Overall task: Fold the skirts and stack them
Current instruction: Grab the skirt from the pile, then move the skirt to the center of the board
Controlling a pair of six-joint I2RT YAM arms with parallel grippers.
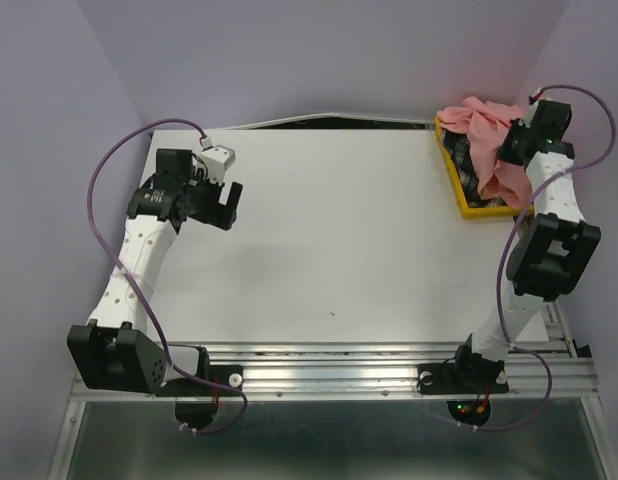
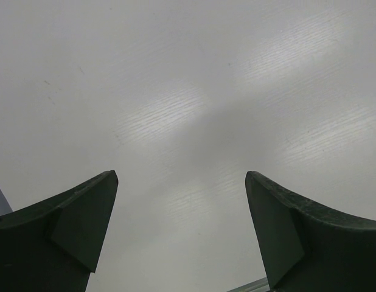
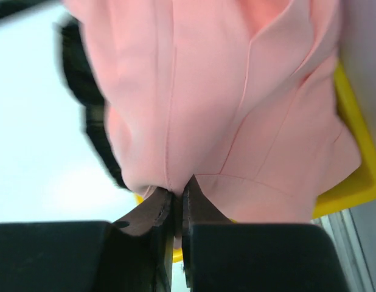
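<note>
The salmon-pink skirt [image 1: 479, 118] lies bunched in the yellow tray [image 1: 486, 210] at the back right, over the dark plaid skirt [image 1: 467, 160]. My right gripper [image 1: 509, 150] is over the tray and shut on a fold of the pink skirt [image 3: 224, 91]. Its jaws [image 3: 177, 198] pinch the cloth. The plaid skirt shows as a dark edge [image 3: 84, 109] behind the pink one. My left gripper [image 1: 221, 203] is open and empty above the bare table at the left; its fingers [image 2: 84, 225] stand wide apart.
The white table [image 1: 319, 240] spreads between the arms. The yellow tray's rim [image 3: 358, 176] shows under the pink cloth. Purple walls stand close to the left and right. A metal rail [image 1: 339, 375] runs along the near edge.
</note>
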